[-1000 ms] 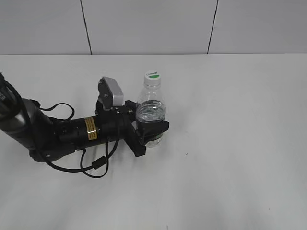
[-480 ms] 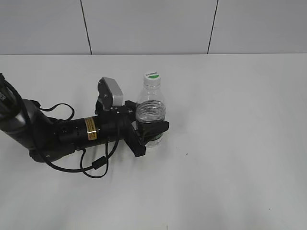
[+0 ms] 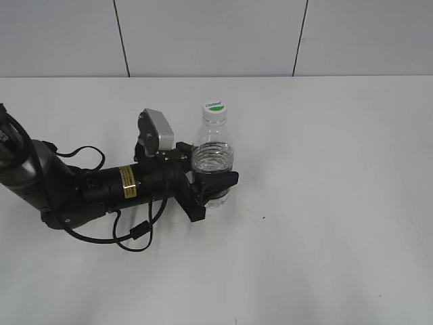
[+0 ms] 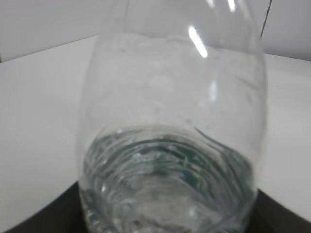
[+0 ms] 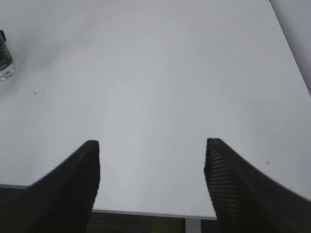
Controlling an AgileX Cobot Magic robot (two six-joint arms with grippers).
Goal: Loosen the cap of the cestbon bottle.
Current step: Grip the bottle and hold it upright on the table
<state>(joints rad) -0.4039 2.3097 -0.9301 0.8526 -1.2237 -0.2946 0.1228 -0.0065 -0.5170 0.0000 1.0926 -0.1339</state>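
Observation:
The cestbon bottle (image 3: pixel 213 154) stands upright on the white table, clear and ribbed, with its white cap (image 3: pixel 214 107) with a green mark on top. My left gripper (image 3: pixel 211 188) is shut on the bottle's lower body, jaws on both sides. In the left wrist view the bottle (image 4: pixel 170 126) fills the frame, water showing low down. My right gripper (image 5: pixel 151 160) is open and empty above the table's near edge; it is out of the exterior view. The bottle's base (image 5: pixel 5 60) shows at the far left of the right wrist view.
The left arm (image 3: pixel 81 186) with its cables lies low across the table's left side. The table's front edge (image 5: pixel 146 212) runs just under the right jaws. A grey panelled wall (image 3: pixel 216 37) stands behind the table.

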